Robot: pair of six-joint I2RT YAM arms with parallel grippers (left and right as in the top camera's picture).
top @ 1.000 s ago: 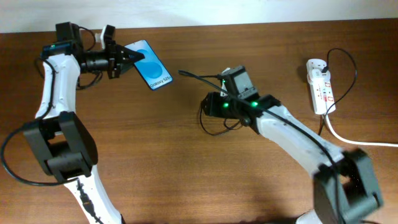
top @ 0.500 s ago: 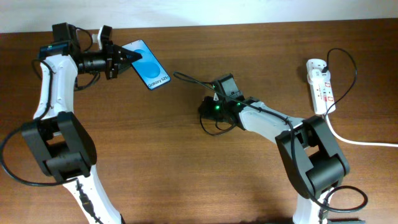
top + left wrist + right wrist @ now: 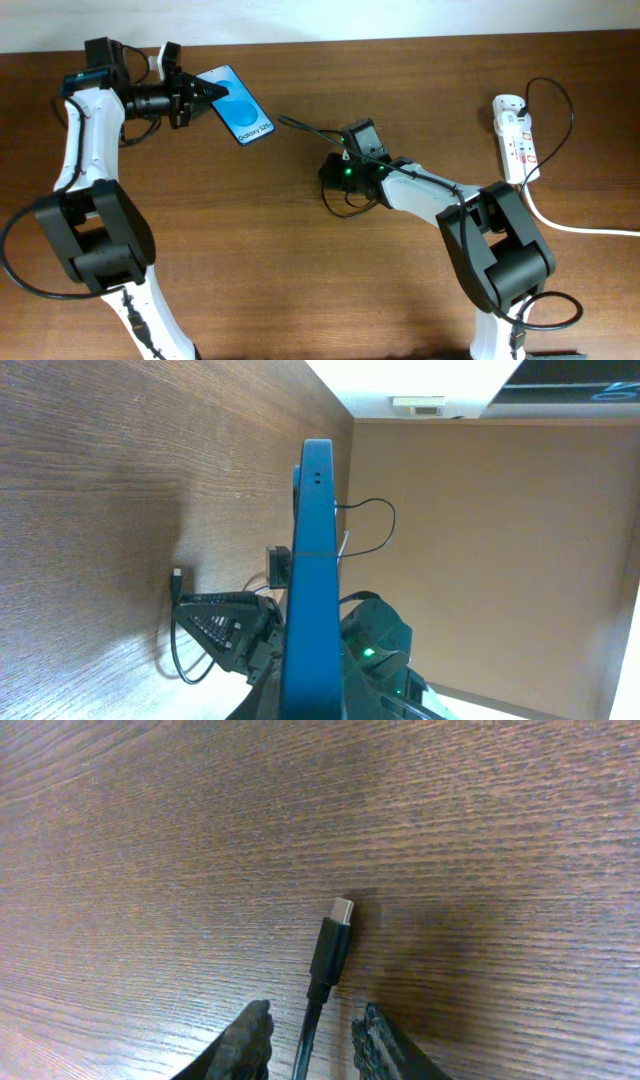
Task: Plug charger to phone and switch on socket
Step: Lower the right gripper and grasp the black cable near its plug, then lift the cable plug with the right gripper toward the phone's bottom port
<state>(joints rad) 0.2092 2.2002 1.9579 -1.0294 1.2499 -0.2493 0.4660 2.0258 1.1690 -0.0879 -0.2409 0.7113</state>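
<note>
L gripper is clamping the phone near one end. The rest is sticking out ahead of the fingers, prob. to leave the far end free for the plug. Phone's looking slim: blue screen facing up in overhead view, just a thin blue strip edge-on in L wrist view.

R gripper is hovering low w/ fingers apart, straddling the charger w/o pinching it, likely lining up a grab. Plug tip is lying on the table just ahead of the fingertips: short black body, small silver end pointing away.

Phone's socket is sitting ahead and to the left of R gripper.
</note>
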